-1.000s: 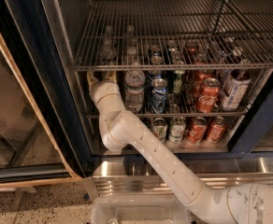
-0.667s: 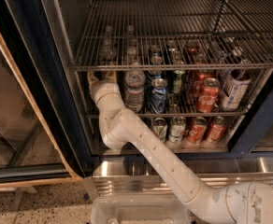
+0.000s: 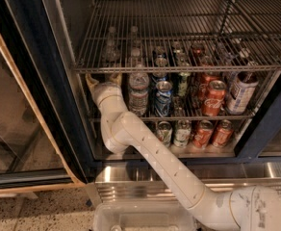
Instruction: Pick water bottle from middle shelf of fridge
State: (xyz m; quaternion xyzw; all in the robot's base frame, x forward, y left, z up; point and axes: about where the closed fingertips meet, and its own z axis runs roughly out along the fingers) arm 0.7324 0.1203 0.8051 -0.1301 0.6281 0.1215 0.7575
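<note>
Backdrop: a commercial fridge (image 3: 54,95) with a dark frame is viewed from above and in front. Its glass door (image 3: 15,129) is swung out to the left of the gripper, and a ribbed steel base panel (image 3: 275,170) is set below it.
Racks: an upper rack (image 3: 179,32) is fixed just above the gripper. The middle shelf (image 3: 188,115) lies just beneath it, and a lower row of cans (image 3: 203,134) is stood below and to its right.
Gripper position: the gripper (image 3: 102,77) is carried on a white arm (image 3: 155,162). It is placed inside the fridge at the far left end of the middle shelf, tucked under the upper rack's front rail.
Gripper state: two tan fingers (image 3: 89,79) are seen spread apart, one on each side of the wrist. Nothing is seen held between them, and no item appears to be touched.
Water bottle: the water bottle (image 3: 138,94) is stood upright at the front of the middle shelf. It is just to the right of the gripper, beside the wrist and not between the fingers.
Neighbours: a blue soda can (image 3: 163,97) is stood just beyond the bottle, and a red soda can (image 3: 212,97) is stood well to the right.
Step in hand: the approach is judged to be under way, with no grasp yet made.
Next move: a shift to the right is called for so that the bottle is bracketed. The ribbed body can then be clamped and drawn out under the upper rail.
Risk: the blue can may be knocked, and the thin plastic may be squeezed out of the grip.
</note>
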